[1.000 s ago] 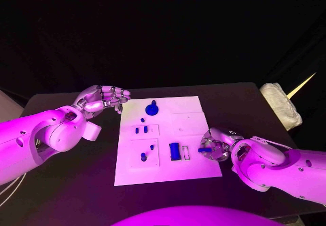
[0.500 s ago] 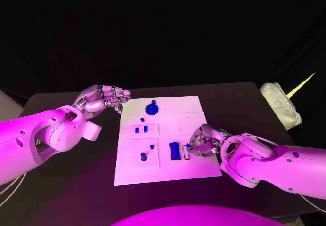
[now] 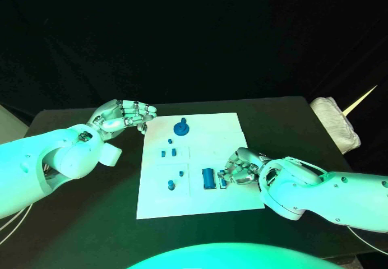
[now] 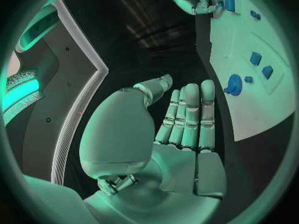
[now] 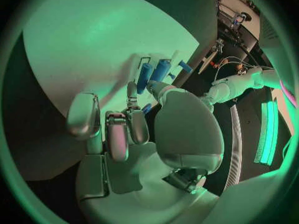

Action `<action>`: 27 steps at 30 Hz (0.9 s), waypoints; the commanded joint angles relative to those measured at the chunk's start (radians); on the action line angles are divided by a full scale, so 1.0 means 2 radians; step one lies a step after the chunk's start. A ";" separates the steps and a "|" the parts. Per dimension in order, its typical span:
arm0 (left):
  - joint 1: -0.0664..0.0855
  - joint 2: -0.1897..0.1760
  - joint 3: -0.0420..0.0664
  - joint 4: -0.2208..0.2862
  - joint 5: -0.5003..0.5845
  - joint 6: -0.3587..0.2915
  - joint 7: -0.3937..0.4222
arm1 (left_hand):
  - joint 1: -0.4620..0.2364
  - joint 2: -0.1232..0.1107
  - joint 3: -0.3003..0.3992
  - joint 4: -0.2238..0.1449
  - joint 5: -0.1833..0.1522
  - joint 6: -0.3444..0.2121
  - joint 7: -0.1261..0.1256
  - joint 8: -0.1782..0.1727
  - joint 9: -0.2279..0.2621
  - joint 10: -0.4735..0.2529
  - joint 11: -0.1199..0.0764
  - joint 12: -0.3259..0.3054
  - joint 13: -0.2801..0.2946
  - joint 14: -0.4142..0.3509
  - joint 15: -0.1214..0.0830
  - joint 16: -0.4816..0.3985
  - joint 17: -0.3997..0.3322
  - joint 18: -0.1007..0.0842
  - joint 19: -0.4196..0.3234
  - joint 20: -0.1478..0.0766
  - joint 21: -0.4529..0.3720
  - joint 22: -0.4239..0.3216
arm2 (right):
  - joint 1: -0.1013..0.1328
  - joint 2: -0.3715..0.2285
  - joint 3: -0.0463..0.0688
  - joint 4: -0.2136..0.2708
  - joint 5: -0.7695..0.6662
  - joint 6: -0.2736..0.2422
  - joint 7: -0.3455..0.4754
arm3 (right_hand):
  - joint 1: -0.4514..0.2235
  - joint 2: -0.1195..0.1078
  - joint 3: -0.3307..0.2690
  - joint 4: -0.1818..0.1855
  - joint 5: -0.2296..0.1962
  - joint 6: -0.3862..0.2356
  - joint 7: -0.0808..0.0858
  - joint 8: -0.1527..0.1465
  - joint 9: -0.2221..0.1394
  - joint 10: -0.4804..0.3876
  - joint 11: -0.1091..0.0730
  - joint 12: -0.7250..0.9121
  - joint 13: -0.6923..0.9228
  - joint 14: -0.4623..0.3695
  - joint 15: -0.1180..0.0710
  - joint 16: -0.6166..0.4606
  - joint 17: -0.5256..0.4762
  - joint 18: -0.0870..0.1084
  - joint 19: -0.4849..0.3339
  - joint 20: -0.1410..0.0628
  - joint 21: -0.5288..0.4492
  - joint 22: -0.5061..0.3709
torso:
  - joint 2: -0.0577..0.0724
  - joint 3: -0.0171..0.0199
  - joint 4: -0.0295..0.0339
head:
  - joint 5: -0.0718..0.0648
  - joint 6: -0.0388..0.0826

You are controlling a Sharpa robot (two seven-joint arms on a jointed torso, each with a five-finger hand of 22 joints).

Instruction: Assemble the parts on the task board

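The white task board (image 3: 202,197) lies mid-table. My right hand (image 3: 240,167) hovers over its near right part and pinches a small blue part (image 5: 147,108) between thumb and finger, right beside a blue cylinder (image 3: 208,178) lying in a slot. A round blue part (image 3: 182,129) stands at the board's far end, and small blue pieces (image 3: 168,152) sit in the left pockets. My left hand (image 3: 125,116) hangs above the table off the board's far left corner, its fingers (image 4: 190,115) stretched out side by side, holding nothing.
A pale bundle of cloth (image 3: 336,124) lies at the table's right edge, with a thin light strip (image 3: 360,100) behind it. Bare black table surrounds the board on the left and at the front.
My right hand has moved left across the board with the small blue part, from the board's right edge to the blue cylinder. The left hand has stayed put.
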 commanded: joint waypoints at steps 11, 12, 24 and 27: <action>0.000 0.000 0.000 0.002 -0.001 0.010 -0.001 | 0.000 0.004 -0.003 0.001 0.001 0.002 0.002 0.002 0.001 -0.004 -0.001 0.003 0.001 -0.002 0.001 -0.001 -0.001 0.004 0.003 -0.001 -0.003 -0.001 | -0.001 0.002 0.000 -0.002 -0.022 0.024 -0.006 | -0.010 0.001 -0.006 -0.002 -0.005 0.009 -0.001 0.002 0.000 0.024 -0.005 0.008 0.072 0.046 -0.005 0.003 0.098 -0.003 0.004 0.000 0.004 0.022 | 0.000 0.0001 -0.0002 | 0.000 -0.003; 0.000 0.000 0.000 0.002 -0.001 0.010 -0.001 | 0.000 0.004 -0.003 0.001 0.001 0.002 0.002 0.002 0.001 -0.004 -0.001 0.003 0.001 -0.002 0.001 -0.001 -0.001 0.004 0.003 -0.001 -0.003 -0.001 | -0.002 0.002 0.000 -0.002 -0.023 0.025 -0.006 | -0.010 0.001 -0.006 -0.002 -0.005 0.010 -0.001 0.003 0.000 0.024 -0.005 0.008 0.072 0.045 -0.005 0.003 0.098 -0.004 0.004 0.000 0.004 0.023 | 0.000 0.0001 -0.0001 | 0.000 -0.003; 0.000 0.000 0.000 0.002 -0.001 0.010 -0.001 | 0.000 0.004 -0.003 0.001 0.001 0.002 0.002 0.002 0.001 -0.004 -0.001 0.003 0.001 -0.002 0.001 -0.001 -0.001 0.004 0.003 -0.001 -0.003 -0.001 | -0.006 0.005 0.000 -0.001 -0.028 0.038 -0.005 | 0.005 -0.003 -0.004 -0.014 -0.005 0.008 -0.003 0.003 0.001 0.024 -0.007 0.006 0.072 0.045 -0.007 0.002 0.096 -0.003 0.003 -0.002 -0.001 0.022 | 0.000 -0.0001 -0.0003 | 0.001 -0.004; 0.000 0.000 0.000 0.001 -0.001 0.010 -0.001 | 0.000 0.004 -0.003 0.001 0.001 0.002 0.002 0.002 0.001 -0.004 -0.001 0.003 0.001 -0.002 0.001 -0.001 -0.001 0.004 0.003 -0.001 -0.003 -0.001 | -0.006 0.004 0.000 0.002 -0.033 0.022 -0.001 | 0.004 -0.006 -0.006 -0.014 -0.006 0.007 -0.003 0.003 0.000 0.023 -0.007 0.005 0.071 0.045 -0.007 0.002 0.096 -0.003 0.003 -0.002 -0.003 0.021 | 0.000 0.0000 -0.0002 | 0.000 -0.004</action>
